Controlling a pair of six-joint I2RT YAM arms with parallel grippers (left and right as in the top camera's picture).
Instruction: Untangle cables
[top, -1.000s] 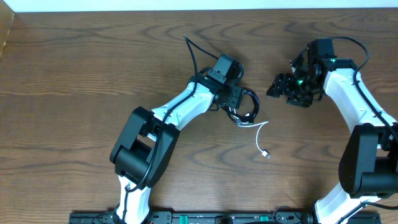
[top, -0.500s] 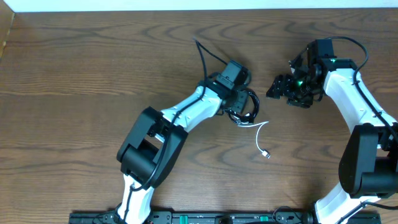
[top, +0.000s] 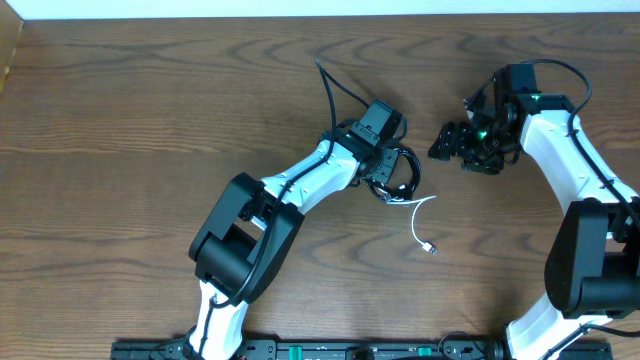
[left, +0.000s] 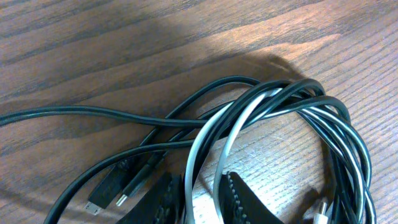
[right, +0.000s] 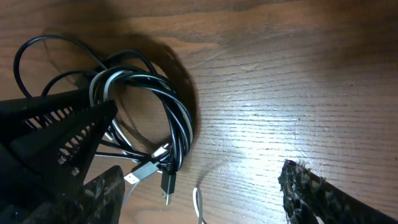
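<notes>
My left arm (top: 300, 180) reaches from the bottom of the overhead view up toward the centre, elbow bent and wrist turned right over the knot. My left claw (left: 200, 190) is drawn narrow. Its two dark fingers (left: 155, 202) rise from the bottom edge of the wrist view, the right one saw-toothed along its inner edge, and they press on the white cable (left: 194, 146) from both sides. That cord is smooth, round and thin, and it bends up from my pads into the coil.

The black cable (left: 93, 112) is glossy and just as thin. It loops several times around the white one at the right of that view, and one strand runs off to the left edge. Two small black plugs (left: 106, 194) lie flat at the lower left, just beside my finger. The whole tangle sits at the centre of the brown wood-grain table (top: 150, 100). A white tail curls toward the lower right and ends in a small plug (top: 428, 248).

My right arm (top: 565, 150) comes up the right side and folds back toward the centre. My right claw (right: 199, 177) stands wide with nothing between its rough, dark tips. It sits apart from the coil, which fills the upper left of its own view.
</notes>
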